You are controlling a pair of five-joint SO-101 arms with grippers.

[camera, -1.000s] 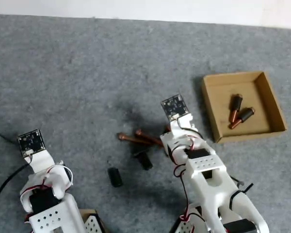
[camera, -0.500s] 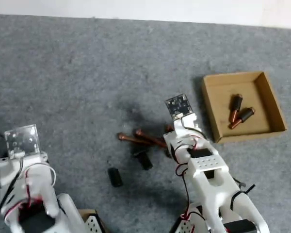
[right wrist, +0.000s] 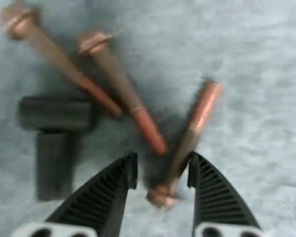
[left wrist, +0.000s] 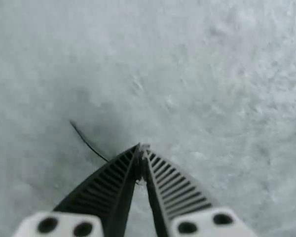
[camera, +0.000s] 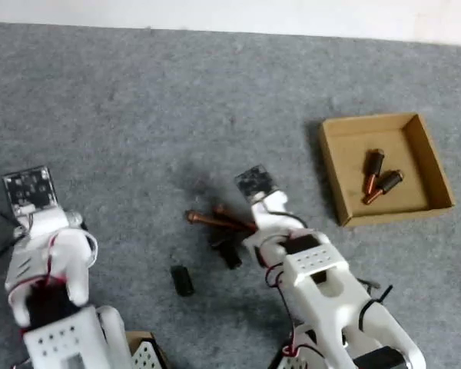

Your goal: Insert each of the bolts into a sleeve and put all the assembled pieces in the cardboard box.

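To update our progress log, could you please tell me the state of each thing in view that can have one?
left pincer: shut, empty.
right pincer: open, straddling one bolt.
two other bolts: lying loose, not sleeved.
sleeves: lying empty.
cardboard box: open, holding two assembled pieces.

No text, label, number or sign can be read anywhere.
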